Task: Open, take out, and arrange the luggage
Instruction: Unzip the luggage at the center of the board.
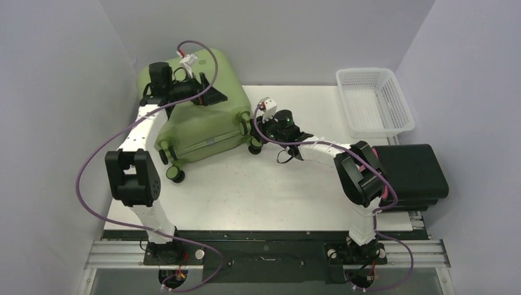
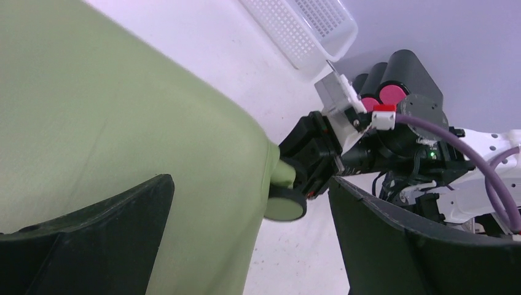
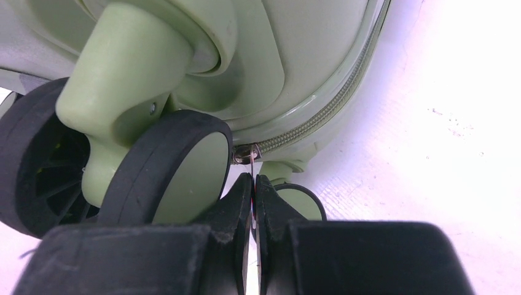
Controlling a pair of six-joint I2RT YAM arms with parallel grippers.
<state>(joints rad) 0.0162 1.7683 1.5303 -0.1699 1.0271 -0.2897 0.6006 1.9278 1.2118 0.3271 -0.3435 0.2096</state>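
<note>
luggage (image 1: 203, 126), the olive-green hard-shell one, lies on its broad side at the far left of the worktop (image 1: 276, 196). its far end is close to the back wall and its wheeled end is turned toward the middle of the worktop.

my right claw (image 3: 253, 181) is at that wheeled end, low down by the corner. it is clenched, both fingers pressed flat together on the thin metal zipper pull (image 3: 252, 158), which hangs from the slider where the zipper (image 3: 319, 120) curves round the corner. the stretch of zipper i can see from the right wrist has its teeth closed. a black double wheel (image 3: 178, 166) on its green fork sits just beside my fingers, to their left in that view, nearly touching them.

my left claw (image 1: 209, 92) hangs above the upper shell of the luggage, spread wide and grasping nothing. from the left wrist, one finger (image 2: 110, 227) is over the green shell and the other (image 2: 393, 239) is out past the shell's edge. whether either finger touches the shell i cannot tell.

a white mesh basket (image 1: 402, 107) stands at the far right corner of the worktop. a black case (image 1: 408, 172) lies just in front of it at the right edge, well apart from the luggage.
</note>
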